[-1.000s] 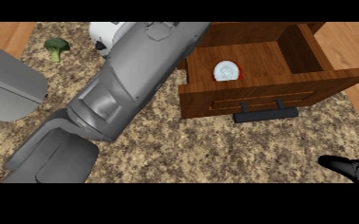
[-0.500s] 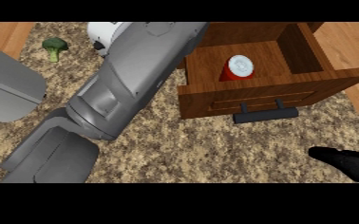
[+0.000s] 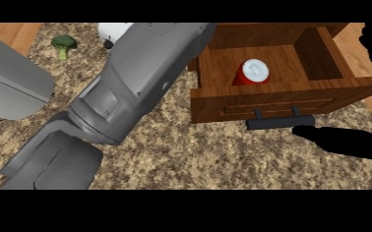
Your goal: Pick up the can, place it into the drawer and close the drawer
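One red can (image 3: 251, 72) now sits inside the open wooden drawer (image 3: 218, 73) at the upper right of the frame, upright or nearly so, its pale lid facing me, so what remains, as I judge it, is the closing. My right robot hand (image 3: 340, 140) shows at the right edge, just below the drawer front, its dark fingers stretched out flat toward the black handle (image 3: 280, 123) and nearly touching that handle's right end; it pinches nothing. My left forearm (image 3: 138, 88) runs diagonally from the lower left up to the top of the frame, and my left robot hand is out of sight beyond it, so I cannot tell how its fingers stand. To do this step well, I would set the flat of my right fingers against the handle or the drawer front near its middle and push straight toward the top of the frame, so the drawer slides in square rather than skewing. A broccoli floret (image 3: 64, 43) lies on the speckled tabletop (image 3: 196, 157) at the upper left, well apart from all this.
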You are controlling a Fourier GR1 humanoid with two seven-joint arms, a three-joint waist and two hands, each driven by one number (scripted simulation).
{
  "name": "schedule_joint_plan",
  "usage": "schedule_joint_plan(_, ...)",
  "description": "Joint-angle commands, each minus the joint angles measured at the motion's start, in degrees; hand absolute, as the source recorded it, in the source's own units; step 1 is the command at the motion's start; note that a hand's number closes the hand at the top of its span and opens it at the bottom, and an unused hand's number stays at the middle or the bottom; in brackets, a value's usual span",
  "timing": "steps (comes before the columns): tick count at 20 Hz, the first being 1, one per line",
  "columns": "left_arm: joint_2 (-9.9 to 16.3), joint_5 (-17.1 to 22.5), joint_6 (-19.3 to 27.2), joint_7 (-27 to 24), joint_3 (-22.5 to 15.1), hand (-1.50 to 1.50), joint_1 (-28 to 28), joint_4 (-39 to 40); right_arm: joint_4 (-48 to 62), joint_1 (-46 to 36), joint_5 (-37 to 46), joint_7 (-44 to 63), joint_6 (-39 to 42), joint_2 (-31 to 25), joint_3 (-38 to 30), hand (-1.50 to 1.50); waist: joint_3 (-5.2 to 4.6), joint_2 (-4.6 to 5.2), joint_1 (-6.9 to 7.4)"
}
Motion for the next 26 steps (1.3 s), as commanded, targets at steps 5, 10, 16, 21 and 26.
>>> schedule_joint_plan(5, 0.2, -0.4, 0.3, -0.5, -0.1, -1.50, -2.6, 2.5, 12.1, -7.3, 14.1, -2.8, -1.9, -2.2, 6.8, -1.50, -0.06, -0.62, 2.39)
schedule_joint_plan(10, 0.0, -0.5, -0.4, -1.7, -1.1, -1.50, 0.0, 1.6, 24.7, -9.0, 23.0, -7.7, -7.6, -0.1, 11.7, -1.50, -0.03, -0.77, 3.00)
schedule_joint_plan(16, 1.6, -0.2, -3.4, -1.7, 1.3, -1.50, 0.5, 1.2, 41.5, -17.6, 30.2, -10.8, -14.0, 1.9, 12.8, -1.50, -0.06, -0.72, 4.87)
schedule_joint_plan(21, 3.4, -1.8, -2.3, 1.3, 0.7, -1.50, 1.3, -1.2, 51.1, -22.8, 35.0, -10.2, -20.2, 6.6, 13.7, -1.50, -0.11, -1.57, 5.46)
schedule_joint_plan(26, 7.4, -2.5, -4.2, 5.9, 0.2, -1.50, 2.4, -4.7, 63.4, -27.7, 37.6, -12.1, -27.8, 6.8, 10.3, -1.50, -0.12, -1.93, 6.67)
